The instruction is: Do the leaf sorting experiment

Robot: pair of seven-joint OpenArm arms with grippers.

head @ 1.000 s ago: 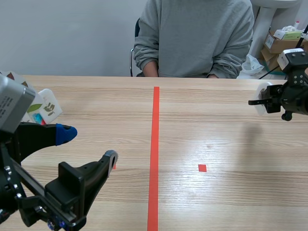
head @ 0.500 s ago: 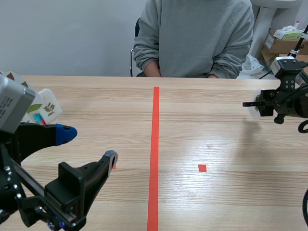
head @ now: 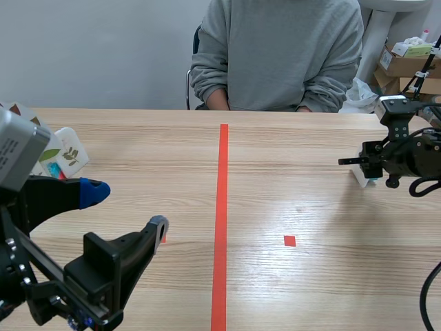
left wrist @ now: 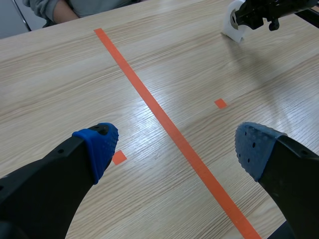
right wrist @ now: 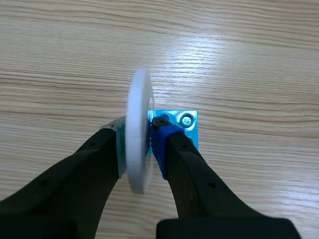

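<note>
My right gripper (head: 365, 167) is at the table's right side, low over the wood, shut on a white disc (right wrist: 139, 130) held on edge. A small blue plate (right wrist: 180, 125) shows just behind the disc, beside the right finger. The left wrist view shows the same white disc (left wrist: 234, 22) far ahead with the right arm on it. My left gripper (head: 127, 208) hangs open at the near left, nothing between its blue pads (left wrist: 100, 145). White cards with leaf pictures (head: 64, 153) lie at the far left.
A person in a grey sweatshirt (head: 275, 52) sits across the table, arms at its far edge. An orange-red tape line (head: 221, 221) runs down the middle, with small red squares (head: 289, 241) either side. Cardboard boxes (head: 406, 62) stand behind, back right.
The right arm has come down and leftward with the white disc, from above the right edge to low over the table. The left arm has not moved.
</note>
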